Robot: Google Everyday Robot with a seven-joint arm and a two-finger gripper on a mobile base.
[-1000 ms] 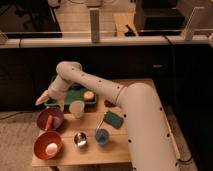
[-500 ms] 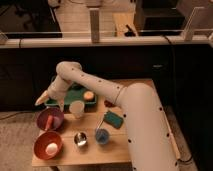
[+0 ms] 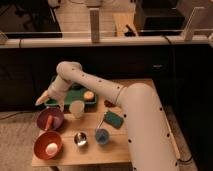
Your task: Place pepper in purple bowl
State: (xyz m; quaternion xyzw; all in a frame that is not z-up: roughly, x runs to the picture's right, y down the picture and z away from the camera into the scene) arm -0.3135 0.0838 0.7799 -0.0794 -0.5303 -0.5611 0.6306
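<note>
Nothing is moving since earlier; our gripper (image 3: 42,98), open, is hovering at eleven o'clock of the purple bowl (image 3: 57,114), where the pepper (image 3: 49,121) is lying; we are holding still.

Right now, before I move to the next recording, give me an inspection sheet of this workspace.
Surface: wooden table, crowded on its left half.
Job's things: pepper lies inside the purple bowl.
Clutter: orange-red bowl holding a pale round item; white cup; green tray with a small orange fruit; metal cup; blue cup; green sponge.
Hand: hand at the table's left edge, above the purple bowl, holding nothing visible.
Cables: dark cable behind the table.
Surroundings: railing behind.
</note>
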